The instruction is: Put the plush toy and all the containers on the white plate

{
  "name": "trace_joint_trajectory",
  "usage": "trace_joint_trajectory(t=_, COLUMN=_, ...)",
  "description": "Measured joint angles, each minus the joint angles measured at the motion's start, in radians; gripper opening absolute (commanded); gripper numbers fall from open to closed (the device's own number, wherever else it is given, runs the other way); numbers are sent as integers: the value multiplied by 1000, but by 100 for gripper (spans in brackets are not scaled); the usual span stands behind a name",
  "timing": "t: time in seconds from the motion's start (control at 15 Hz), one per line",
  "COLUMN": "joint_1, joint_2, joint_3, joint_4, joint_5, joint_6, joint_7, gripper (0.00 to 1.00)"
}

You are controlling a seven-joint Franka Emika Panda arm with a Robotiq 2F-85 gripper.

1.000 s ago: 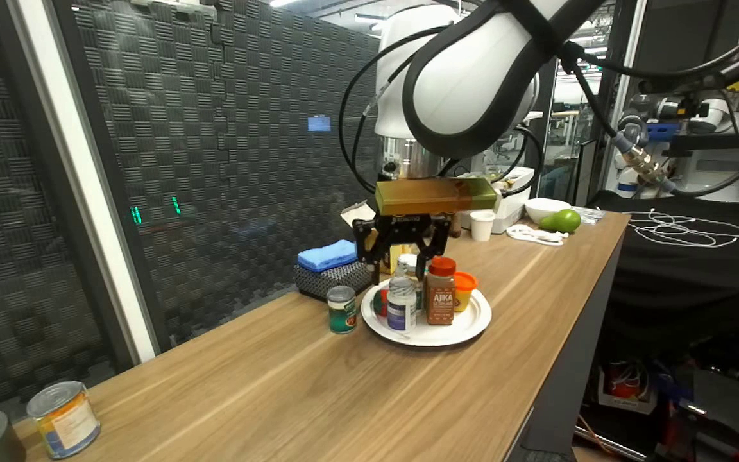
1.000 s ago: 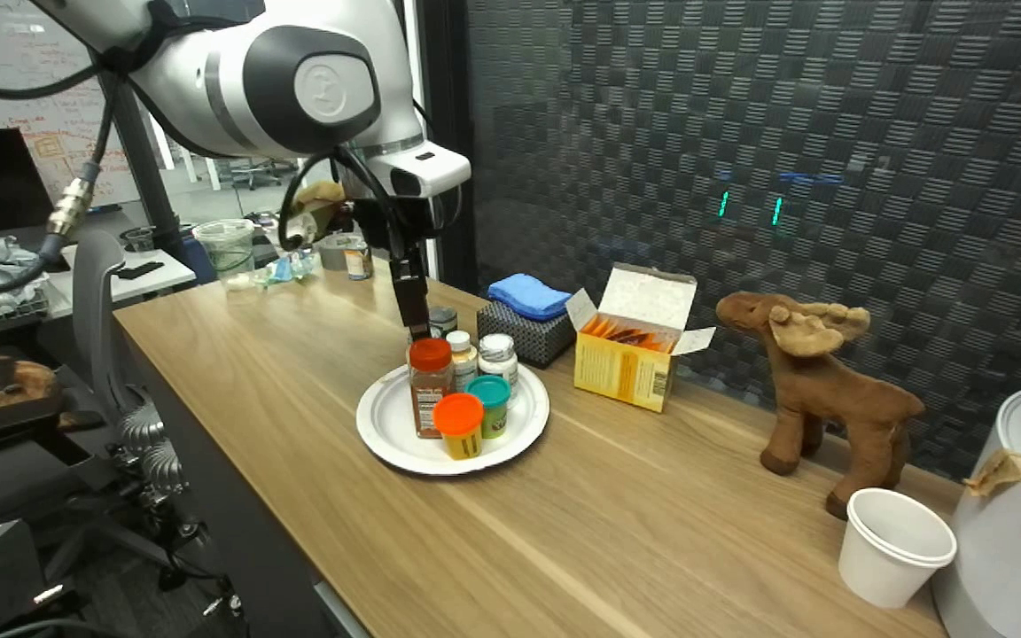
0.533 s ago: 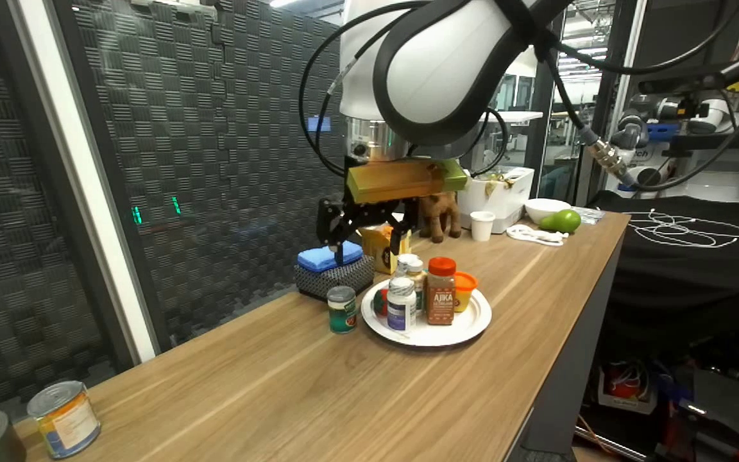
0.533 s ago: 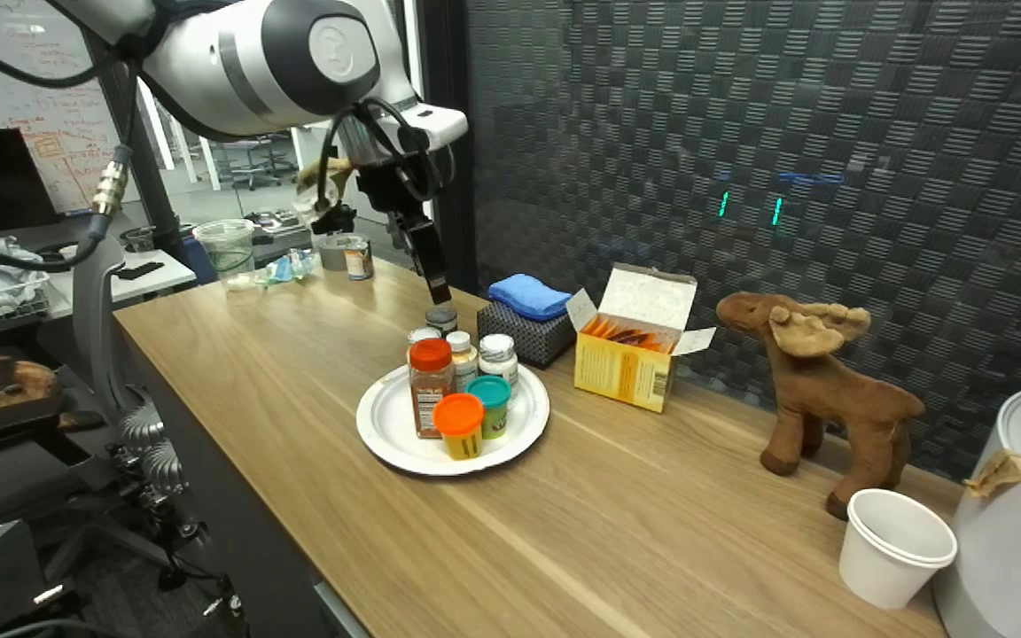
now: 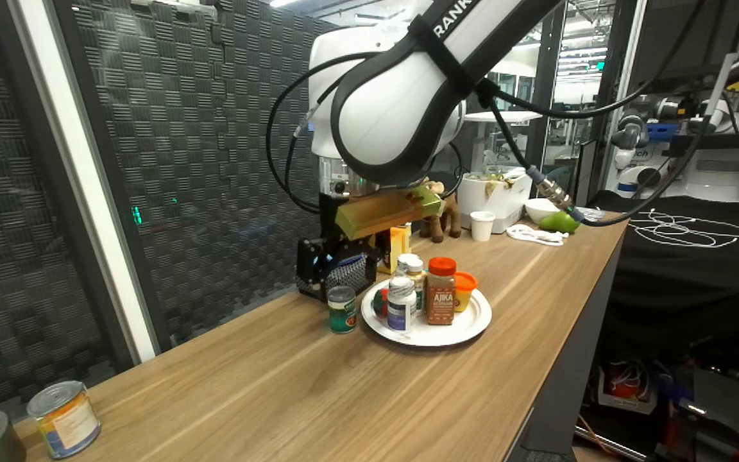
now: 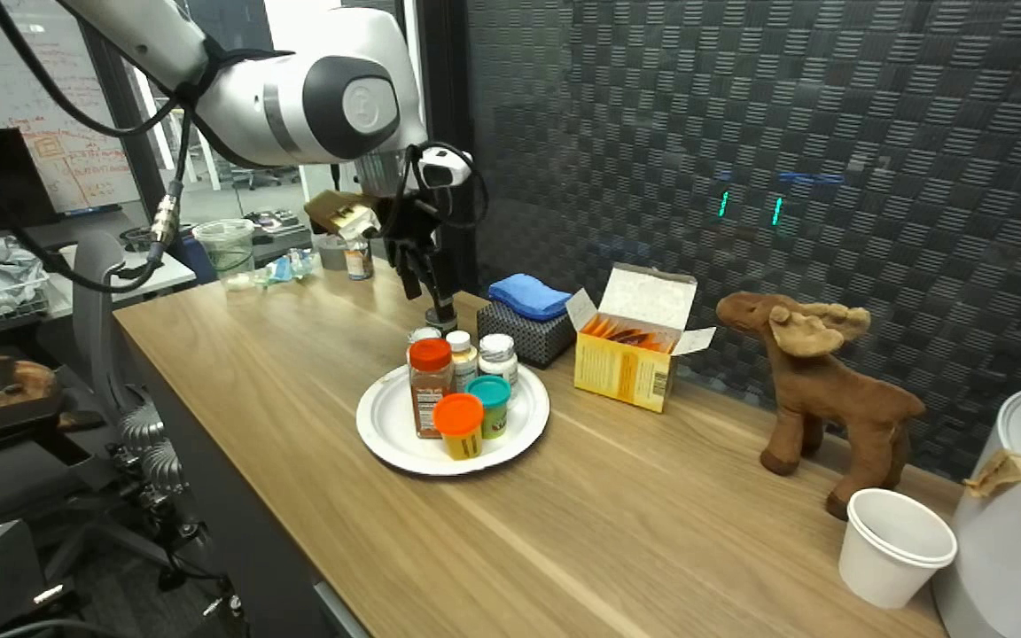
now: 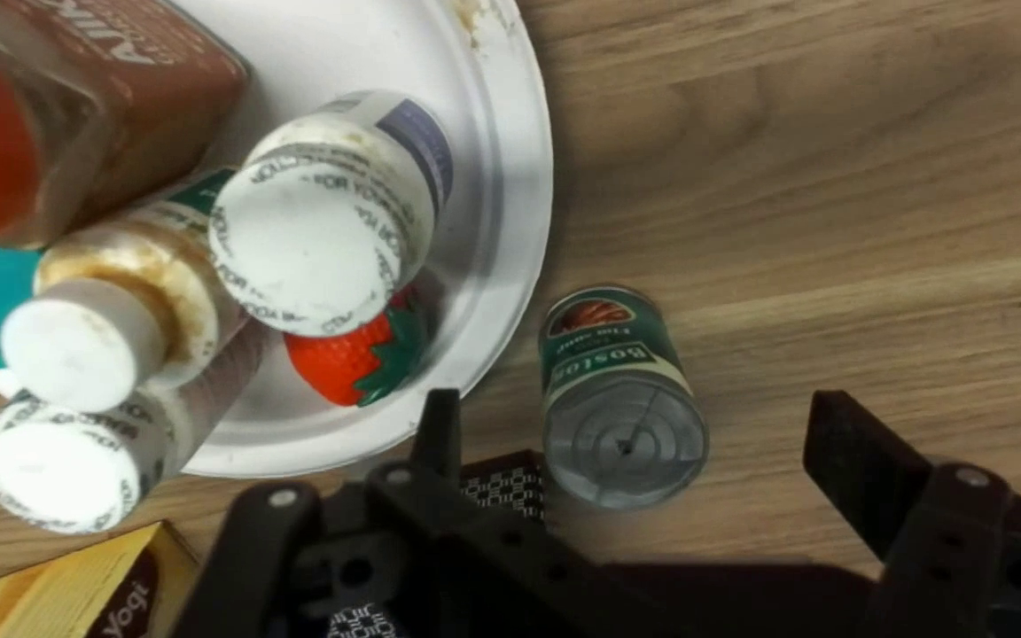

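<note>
The gripper hangs near the top of the green can, its jaws spread wide and nothing pinched between them. In the wrist view one finger shows at the can's nine o'clock and the other at its three, most likely so that they can close on its sides; how far down they reach cannot be told. The can stands upright on the table, just beside the plate, which lies at the can's ten o'clock in that view, so the lift across should be short.

In an exterior view the red-lidded jar, the orange-lidded tub and the teal-lidded tub stand upright on the plate with the white-capped bottles, huddled close, presumably so that everything fits. Upright on their bases they should sit steady there. The toy moose stands on the table at the plate's three o'clock in that same view, well apart, on its own legs; it probably waits until the can is delivered.
</note>
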Motion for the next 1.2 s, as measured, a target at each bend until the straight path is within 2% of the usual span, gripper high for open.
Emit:
trace_joint_trajectory(t=0.27, joint_1=-3, joint_2=30, joint_3=-3, joint_4=21, joint_5=6, joint_6=-3, joint_7=-64, gripper=100)
trace_joint_trajectory(t=0.4, joint_1=-5, joint_2=36, joint_3=-3, joint_4=26, joint_5=16, joint_6=-4, joint_7=-90, gripper=75)
trace_joint_trajectory(t=0.87, joint_1=-7, joint_2=49, joint_3=-3, joint_4=30, joint_5=42, joint_6=-14, joint_7=-157, gripper=20)
trace_joint_trajectory(t=0.93, joint_1=-7, joint_2=49, joint_3=-3, joint_4=31, joint_5=42, joint_6=-14, joint_7=-158, gripper=16)
trace_joint_trajectory(t=1.07, joint_1=-7, joint_2=49, joint_3=-3, joint_4=32, joint_5=42, joint_6=-14, joint_7=-159, gripper=15)
trace_joint_trajectory(t=1.13, joint_1=-7, joint_2=49, joint_3=-3, joint_4=32, joint_5=42, joint_6=-13, joint_7=-159, gripper=19)
trace_joint_trajectory(t=1.2, joint_1=-7, joint_2=49, joint_3=-4, joint_4=32, joint_5=42, joint_6=-13, joint_7=-159, gripper=63)
